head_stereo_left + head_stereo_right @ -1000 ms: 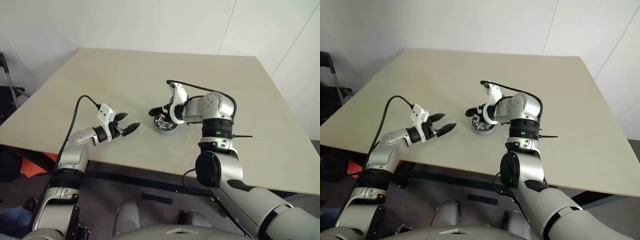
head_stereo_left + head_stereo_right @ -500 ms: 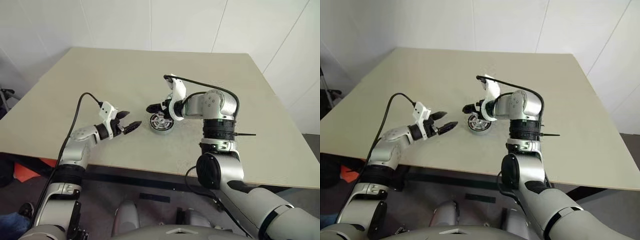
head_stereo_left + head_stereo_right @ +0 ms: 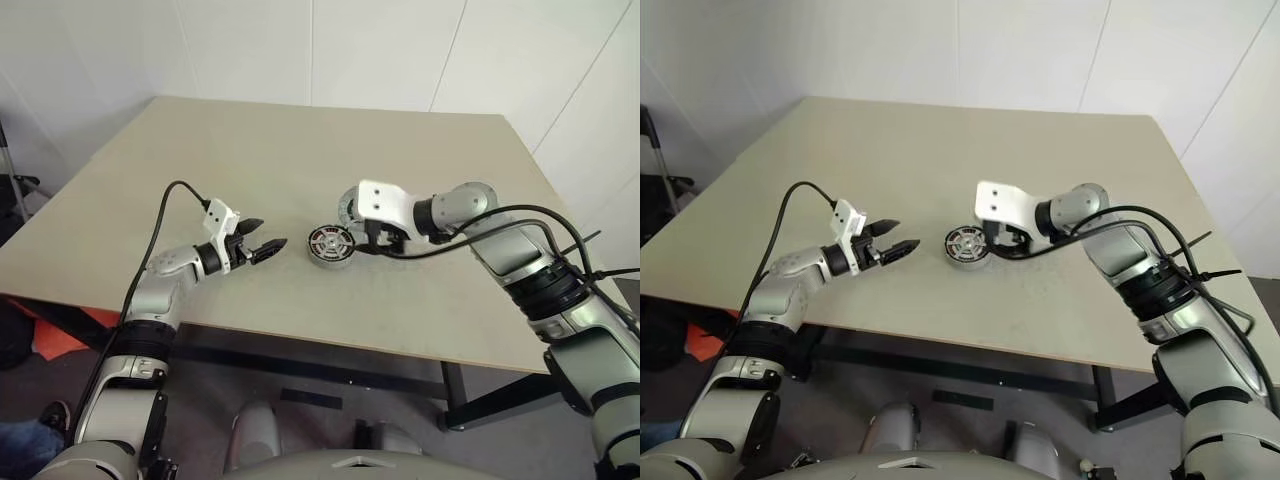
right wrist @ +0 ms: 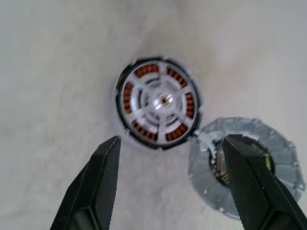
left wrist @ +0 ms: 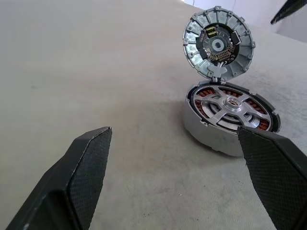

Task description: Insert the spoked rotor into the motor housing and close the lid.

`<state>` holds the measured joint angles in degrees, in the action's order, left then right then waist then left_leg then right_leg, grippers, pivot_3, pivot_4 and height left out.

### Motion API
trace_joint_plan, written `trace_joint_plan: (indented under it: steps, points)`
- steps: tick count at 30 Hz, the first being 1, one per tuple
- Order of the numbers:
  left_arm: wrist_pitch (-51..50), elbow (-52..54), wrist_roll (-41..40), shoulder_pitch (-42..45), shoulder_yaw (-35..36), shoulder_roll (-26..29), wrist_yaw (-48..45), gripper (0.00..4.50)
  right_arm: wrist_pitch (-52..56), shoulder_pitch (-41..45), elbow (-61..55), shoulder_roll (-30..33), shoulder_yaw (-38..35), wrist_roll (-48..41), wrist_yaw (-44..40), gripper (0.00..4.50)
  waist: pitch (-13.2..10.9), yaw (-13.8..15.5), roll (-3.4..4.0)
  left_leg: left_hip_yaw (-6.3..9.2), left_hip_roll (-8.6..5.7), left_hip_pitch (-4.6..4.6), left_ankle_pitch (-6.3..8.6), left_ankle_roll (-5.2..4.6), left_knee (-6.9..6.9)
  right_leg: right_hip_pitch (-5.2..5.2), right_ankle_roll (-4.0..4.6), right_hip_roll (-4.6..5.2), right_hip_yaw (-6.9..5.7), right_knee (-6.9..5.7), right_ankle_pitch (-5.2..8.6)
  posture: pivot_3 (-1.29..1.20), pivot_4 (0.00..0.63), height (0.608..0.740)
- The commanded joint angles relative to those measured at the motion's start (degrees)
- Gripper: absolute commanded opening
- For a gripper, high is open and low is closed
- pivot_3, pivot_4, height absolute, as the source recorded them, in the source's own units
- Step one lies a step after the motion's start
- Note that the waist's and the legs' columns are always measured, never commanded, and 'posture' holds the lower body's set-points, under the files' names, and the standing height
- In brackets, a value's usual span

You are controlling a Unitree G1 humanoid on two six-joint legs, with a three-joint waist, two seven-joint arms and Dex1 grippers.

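Observation:
The motor housing (image 3: 331,246) sits on the table, a silver-rimmed cup. The spoked rotor (image 5: 231,106) lies inside it, its copper windings showing between silvery spokes. The lid (image 5: 218,44), a pale toothed disc with a dark centre, stands tilted with its lower edge at the housing's far rim. My left gripper (image 3: 268,248) hovers just left of the housing, level and pointing at it, open and empty. My right gripper (image 3: 383,240) hangs just right of the housing and in front of the lid (image 3: 347,208), open with nothing between its fingers (image 4: 98,184).
The beige table (image 3: 200,150) spreads wide around the housing, with its front edge close below my arms. A black cable (image 3: 165,215) loops above my left forearm, and others trail along my right arm.
My right arm has swung out to the right, carrying its gripper from above and left of the housing to its right side. The left gripper has moved slightly. The camera view has shifted.

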<state>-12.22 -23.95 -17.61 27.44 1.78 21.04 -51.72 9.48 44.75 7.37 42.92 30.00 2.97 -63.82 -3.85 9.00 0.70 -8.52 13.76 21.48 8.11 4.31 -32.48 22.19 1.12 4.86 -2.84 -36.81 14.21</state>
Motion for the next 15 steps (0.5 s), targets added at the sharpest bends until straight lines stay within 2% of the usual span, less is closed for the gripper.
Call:
trace_joint_plan:
  steps: [1, 5, 15]
  points:
    - [1.5, 0.8, 0.1, 1.6, 0.1, -0.1, -0.3, 4.43, -6.7, -0.1, -0.2, 0.5, 0.8, 2.3, -4.6, 3.80, 0.0, -0.4, 0.00, 0.00, 0.00, 0.02, 0.04, -0.07, -0.09, -0.01, 0.01, 0.00, 0.00, 0.00, -0.01, 0.00, 0.000, 0.740]
    - [1.5, 1.3, 0.0, 1.2, 0.2, -0.2, -0.1, 4.43, -9.9, -0.8, 1.2, -1.1, 2.2, 5.6, -5.8, 3.80, 0.0, -0.8, 0.00, 0.00, 0.02, 0.06, 0.29, -0.50, -0.34, -0.04, 0.06, 0.01, 0.01, -0.03, -0.05, 0.00, 0.000, 0.740]
    - [1.3, 2.1, -0.1, 0.6, 0.4, -0.2, 0.3, 4.43, -15.5, 1.4, 9.1, -5.3, 1.1, 9.8, -5.5, 3.80, 0.0, -1.4, 0.00, -0.04, 0.00, 0.12, 0.42, -0.72, -0.56, -0.09, 0.08, 0.10, 0.01, -0.07, -0.06, 0.00, 0.000, 0.740]
